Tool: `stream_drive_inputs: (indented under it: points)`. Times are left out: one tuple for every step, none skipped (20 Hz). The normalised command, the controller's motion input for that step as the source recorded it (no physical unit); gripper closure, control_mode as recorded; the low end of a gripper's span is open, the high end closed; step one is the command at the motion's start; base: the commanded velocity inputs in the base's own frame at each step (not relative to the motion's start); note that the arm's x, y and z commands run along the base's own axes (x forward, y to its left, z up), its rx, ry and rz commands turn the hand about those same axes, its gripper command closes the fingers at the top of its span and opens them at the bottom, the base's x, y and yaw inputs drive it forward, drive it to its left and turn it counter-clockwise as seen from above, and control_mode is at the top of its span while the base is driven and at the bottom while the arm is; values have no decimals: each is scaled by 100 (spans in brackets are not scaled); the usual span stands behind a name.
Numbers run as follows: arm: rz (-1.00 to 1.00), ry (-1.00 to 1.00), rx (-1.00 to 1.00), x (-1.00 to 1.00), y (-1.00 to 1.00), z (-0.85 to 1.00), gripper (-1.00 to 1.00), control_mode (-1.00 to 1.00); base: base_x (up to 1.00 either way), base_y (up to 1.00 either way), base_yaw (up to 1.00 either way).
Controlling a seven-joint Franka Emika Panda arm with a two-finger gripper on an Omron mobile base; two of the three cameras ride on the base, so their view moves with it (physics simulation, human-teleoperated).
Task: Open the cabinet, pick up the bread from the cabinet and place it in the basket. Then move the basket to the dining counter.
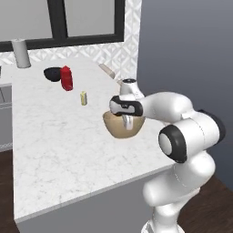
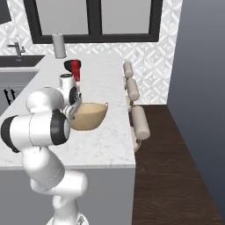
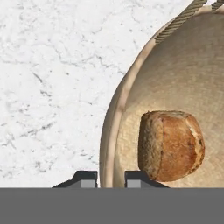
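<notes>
The tan basket [image 1: 116,129] [image 2: 93,116] [image 3: 175,65] is over the white marble dining counter [image 1: 68,136] [image 2: 110,145] [image 3: 52,87], close to its right edge. I cannot tell whether it rests on the slab or hangs just above it. Inside it lies the golden-brown bread [image 3: 170,144]. My gripper [image 1: 127,119] [image 2: 75,110] [image 3: 111,179] comes down from above and is shut on the basket's rim, one finger inside the wall and one outside. The cabinet is at the back left.
A red bottle [image 1: 67,78] [image 2: 76,68], a black bowl [image 1: 53,73], a small yellow shaker [image 1: 83,98] and a grey cylinder [image 1: 20,53] stand farther back on the slab. Padded stools [image 2: 139,121] line the counter's right side. A sink [image 2: 17,59] lies at the back left.
</notes>
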Motion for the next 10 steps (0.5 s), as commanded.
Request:
stream_drive_inputs:
  points:
    - [-14,-18,-3,39,0,-87,100,-100,0,0,0]
    - [-14,-20,-2,27,0,-84,100,-100,0,0,0]
    - [-15,-22,-1,20,0,-88,100,-100,0,0,0]
    - [-17,-20,0,35,0,-79,100,-100,0,0,0]
    - [-17,-19,0,44,0,-71,100,-100,0,0,0]
    - [-16,-18,0,59,0,-59,100,-100,0,0,0]
    - [-15,-17,0,44,0,-71,100,-100,0,0,0]
    - [-16,-11,0,36,4,-85,100,-100,0,0,0]
    - [-15,-4,0,54,0,-65,100,-100,0,0,0]
    - [-13,0,0,64,0,-44,100,-100,0,0,0]
